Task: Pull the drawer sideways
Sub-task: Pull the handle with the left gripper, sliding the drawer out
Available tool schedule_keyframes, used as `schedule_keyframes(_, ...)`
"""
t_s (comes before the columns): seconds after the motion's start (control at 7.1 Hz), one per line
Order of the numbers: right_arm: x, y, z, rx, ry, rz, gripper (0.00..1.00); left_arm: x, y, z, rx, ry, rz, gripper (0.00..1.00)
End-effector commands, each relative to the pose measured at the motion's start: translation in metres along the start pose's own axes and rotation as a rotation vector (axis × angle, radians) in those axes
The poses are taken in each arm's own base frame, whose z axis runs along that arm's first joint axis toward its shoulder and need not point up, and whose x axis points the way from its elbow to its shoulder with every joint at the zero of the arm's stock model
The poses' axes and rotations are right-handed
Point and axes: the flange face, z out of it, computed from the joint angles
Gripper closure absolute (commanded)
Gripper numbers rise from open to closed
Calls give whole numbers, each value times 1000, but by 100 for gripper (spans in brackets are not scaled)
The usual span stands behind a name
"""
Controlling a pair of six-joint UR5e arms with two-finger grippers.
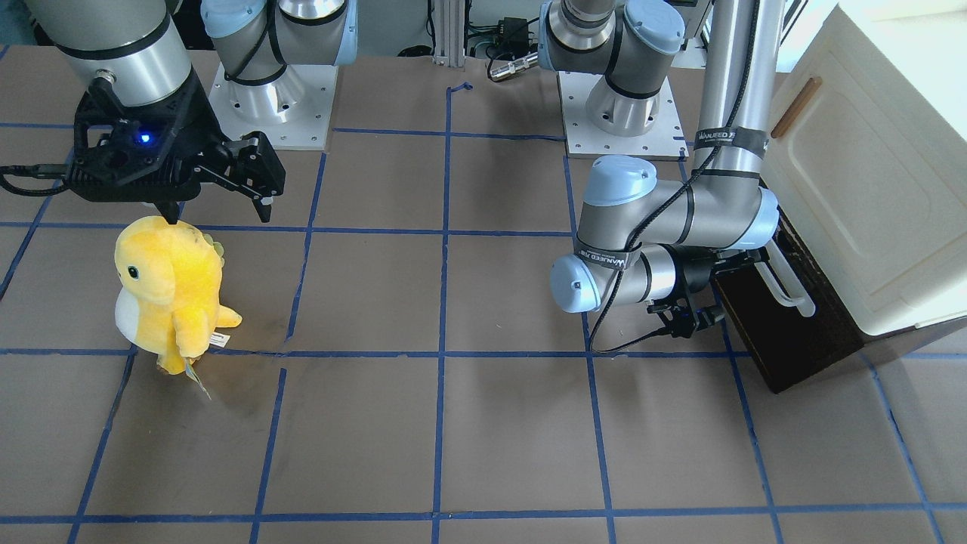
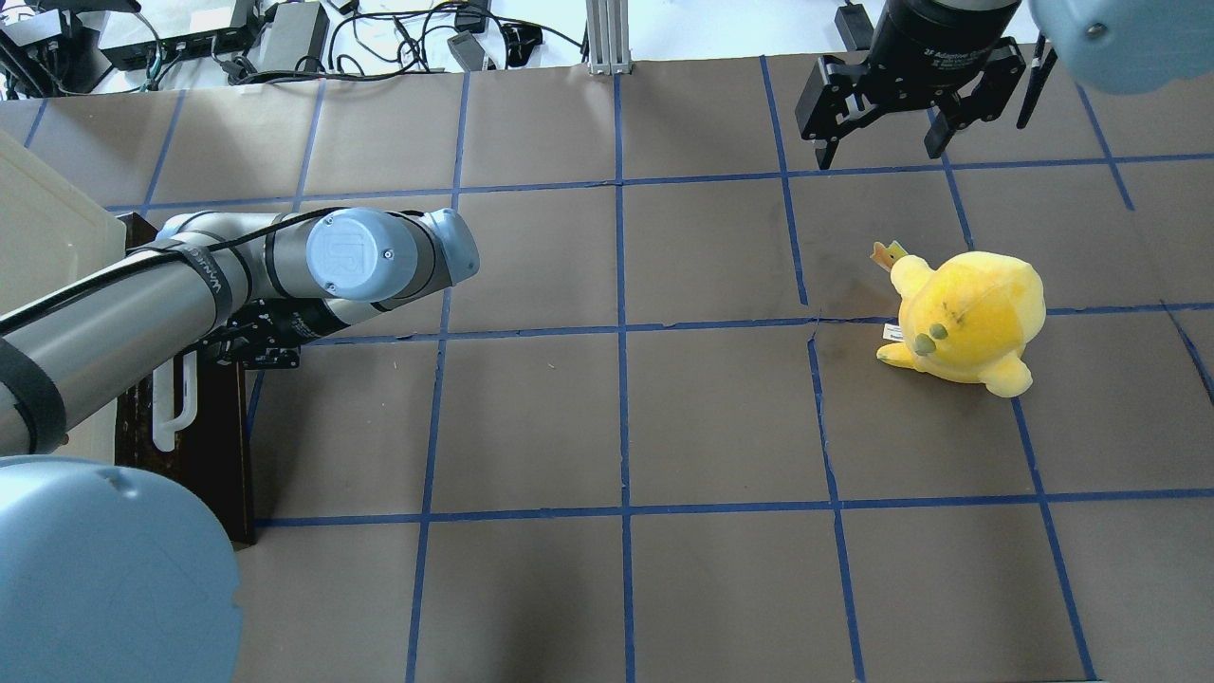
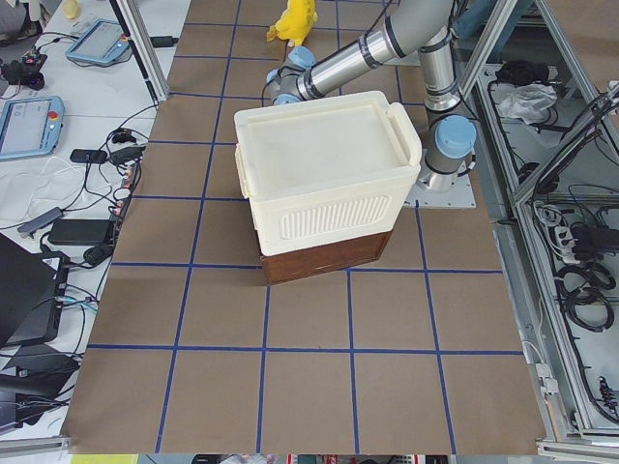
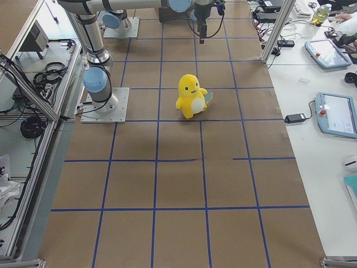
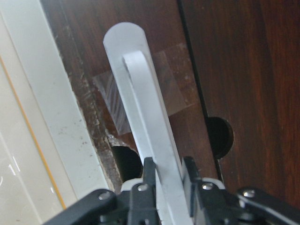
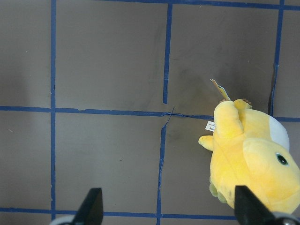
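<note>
The left gripper (image 5: 168,171) pinches the white handle (image 5: 145,117) of the drawer (image 1: 770,332), so the grasp looks made; next should come a steady sideways pull, while the right gripper (image 2: 879,152) hangs spread

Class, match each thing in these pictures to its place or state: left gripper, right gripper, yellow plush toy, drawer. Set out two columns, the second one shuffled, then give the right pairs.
Column A
1. left gripper
2. right gripper
3. yellow plush toy
4. drawer

Column B
a. standing upright on the table
b. dark brown, beneath the cream-white cabinet
c. open, holding nothing
d. closed around the white bar handle

Pairs: 1-d, 2-c, 3-a, 4-b
</note>
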Motion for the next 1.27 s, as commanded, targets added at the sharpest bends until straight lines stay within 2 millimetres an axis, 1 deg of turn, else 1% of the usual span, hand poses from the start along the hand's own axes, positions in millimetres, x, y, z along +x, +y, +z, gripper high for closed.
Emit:
schedule_keyframes(0.0,0,0,0,0,0,0,0,3,-1,-1,0,0,0,79)
schedule_keyframes(0.42,0,0,0,0,0,0,0,8,-1,-2,3,-5,-14,79)
schedule_keyframes(0.7,0,0,0,0,0,0,0,12,3,-14,28,-6,-17,79)
schedule_keyframes(0.85,0,0,0,0,0,0,0,13,4,-17,35,-9,-44,80)
schedule_keyframes(1.13,0,0,0,0,0,0,0,15,7,-21,44,-12,-39,80)
